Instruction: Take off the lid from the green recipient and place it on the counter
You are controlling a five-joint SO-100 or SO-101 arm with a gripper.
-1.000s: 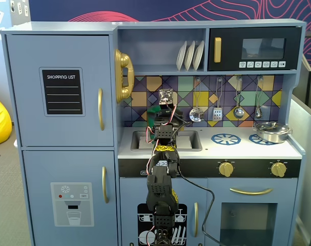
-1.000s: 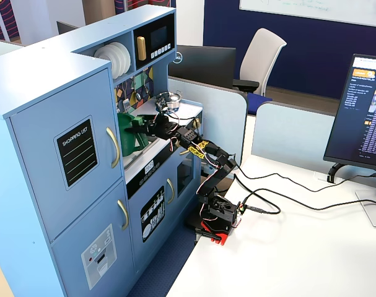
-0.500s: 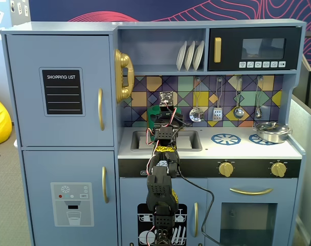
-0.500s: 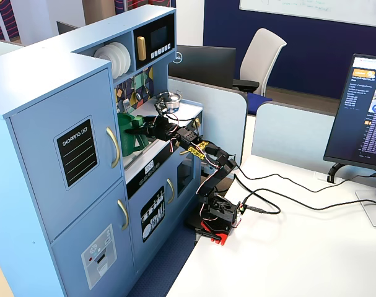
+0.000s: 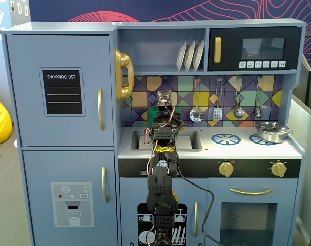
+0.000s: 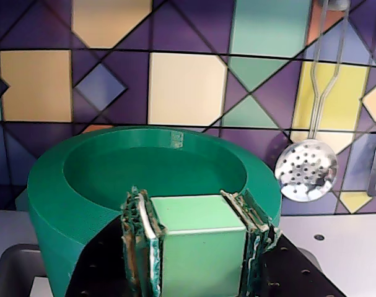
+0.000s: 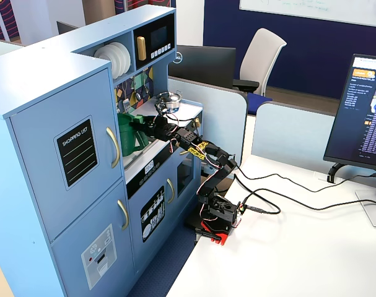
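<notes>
The green recipient (image 6: 64,185) is a dark-green round pot at the back of the counter (image 6: 342,253), against the tiled wall; its rim and hollow fill the wrist view. My gripper (image 6: 188,199) is shut on a light-green block (image 6: 200,247), the lid's raised handle, at the pot's near rim. The pot's hollow is open, so the lid does not rest on the pot. In both fixed views the arm reaches over the sink to the pot (image 5: 154,109) (image 7: 127,135), with the gripper (image 7: 148,127) at its top.
A sink recess (image 5: 191,139) lies under the arm. Blue burner rings (image 5: 226,138) and a silver pan (image 5: 272,132) sit to the right on the counter (image 5: 216,149). A perforated skimmer (image 6: 305,170) and other utensils hang on the wall. A shelf runs overhead.
</notes>
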